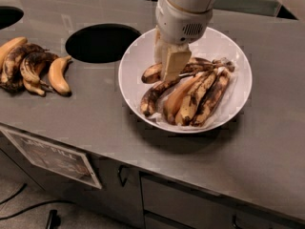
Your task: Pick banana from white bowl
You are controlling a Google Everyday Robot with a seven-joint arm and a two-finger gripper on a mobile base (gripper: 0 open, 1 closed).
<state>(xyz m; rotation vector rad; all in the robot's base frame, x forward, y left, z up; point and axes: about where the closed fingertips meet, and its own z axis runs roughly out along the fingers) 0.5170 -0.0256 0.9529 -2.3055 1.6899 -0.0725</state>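
The white bowl (133,68) sits on the grey counter and holds several overripe bananas on a crinkled liner. The banana (204,66), long, slim and blotched, lies across the far side of the pile with its dark stem tip pointing right. My gripper (167,67) hangs straight down from the white wrist into the bowl's left part, over the left half of that banana, whose middle it hides. Other brown-spotted bananas (190,99) lie side by side just in front of it.
A round hole (101,43) opens in the counter left of the bowl, and another hole (7,16) is at the far left. Loose bananas (28,66), one plain orange-yellow (58,75), lie on the counter's left. The counter's front edge runs below, above cabinet doors.
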